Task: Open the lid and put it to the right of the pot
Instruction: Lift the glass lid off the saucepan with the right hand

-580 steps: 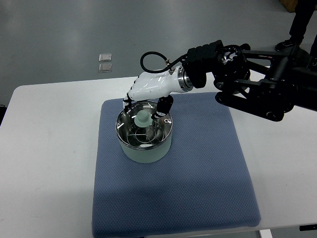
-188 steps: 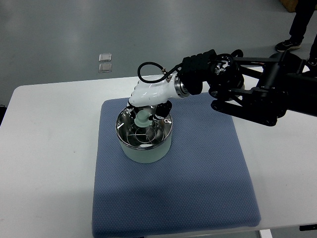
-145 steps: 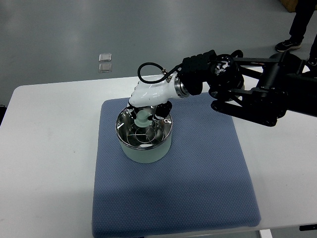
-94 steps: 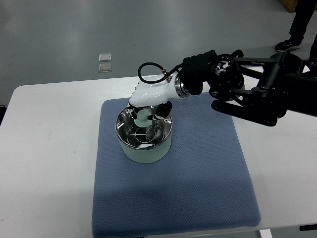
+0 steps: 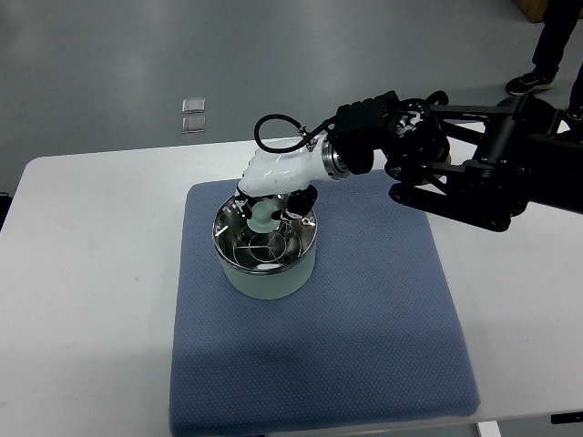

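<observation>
One camera looks steeply down on the table (image 5: 91, 273) (robot's side).

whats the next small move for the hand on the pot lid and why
Probably a straight lift. The right hand sits over the pale knob with its fingers closed around it, and the lid is seated in the pot. Raising it clear of the rim comes first; then carry it to the bare blue mat on the pot's right.

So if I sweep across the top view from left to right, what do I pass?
Bare white table → blue mat → pot → right hand over the lid knob → black arm.
</observation>
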Controlling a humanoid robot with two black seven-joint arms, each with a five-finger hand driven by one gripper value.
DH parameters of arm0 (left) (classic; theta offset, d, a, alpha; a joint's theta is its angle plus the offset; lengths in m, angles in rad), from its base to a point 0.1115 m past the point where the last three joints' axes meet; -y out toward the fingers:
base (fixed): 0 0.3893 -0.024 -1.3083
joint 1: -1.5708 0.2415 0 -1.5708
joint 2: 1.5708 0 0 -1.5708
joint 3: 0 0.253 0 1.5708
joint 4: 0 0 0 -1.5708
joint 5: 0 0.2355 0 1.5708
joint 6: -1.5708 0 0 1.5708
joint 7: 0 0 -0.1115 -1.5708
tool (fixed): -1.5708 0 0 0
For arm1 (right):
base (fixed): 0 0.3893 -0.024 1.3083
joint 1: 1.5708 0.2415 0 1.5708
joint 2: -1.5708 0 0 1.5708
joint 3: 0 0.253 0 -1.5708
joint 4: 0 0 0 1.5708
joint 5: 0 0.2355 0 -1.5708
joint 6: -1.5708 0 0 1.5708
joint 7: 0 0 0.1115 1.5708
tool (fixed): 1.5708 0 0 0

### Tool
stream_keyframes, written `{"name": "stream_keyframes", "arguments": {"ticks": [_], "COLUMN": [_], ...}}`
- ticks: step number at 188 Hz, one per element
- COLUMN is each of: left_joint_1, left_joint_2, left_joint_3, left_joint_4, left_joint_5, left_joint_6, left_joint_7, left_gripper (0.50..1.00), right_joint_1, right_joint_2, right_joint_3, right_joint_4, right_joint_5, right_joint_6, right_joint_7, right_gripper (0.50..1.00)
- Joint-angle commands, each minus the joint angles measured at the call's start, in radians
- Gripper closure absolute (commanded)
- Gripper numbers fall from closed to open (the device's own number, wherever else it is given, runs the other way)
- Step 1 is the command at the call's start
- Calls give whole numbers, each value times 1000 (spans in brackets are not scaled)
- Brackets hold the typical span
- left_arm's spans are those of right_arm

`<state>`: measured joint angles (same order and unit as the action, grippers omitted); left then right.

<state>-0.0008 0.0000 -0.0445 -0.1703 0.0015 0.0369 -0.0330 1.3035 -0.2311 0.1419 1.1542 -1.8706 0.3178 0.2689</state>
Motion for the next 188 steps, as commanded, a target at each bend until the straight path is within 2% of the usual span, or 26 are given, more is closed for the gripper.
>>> {"name": "stream_keyframes", "arguments": {"ticks": [1,139,188], "left_joint_1": [-1,1,-1], "left_joint_2": [0,0,0], "left_joint_3": [0,0,0], "left_joint_4": [0,0,0], "left_joint_5": [0,0,0], "left_joint_6": [0,0,0], "left_joint_7": [-1,-1,1], "left_gripper": [500,500,500], "right_joint_1": [0,10,54], "right_joint_2": [-5,-57,-137], "right_joint_3": [1,19,22], "right_joint_4": [9,44,78], "right_joint_5": [1,13,22], "right_joint_6": [-2,0,-6], "right_joint_7": [3,29,30], "right_gripper": [1000,1000,1000]}}
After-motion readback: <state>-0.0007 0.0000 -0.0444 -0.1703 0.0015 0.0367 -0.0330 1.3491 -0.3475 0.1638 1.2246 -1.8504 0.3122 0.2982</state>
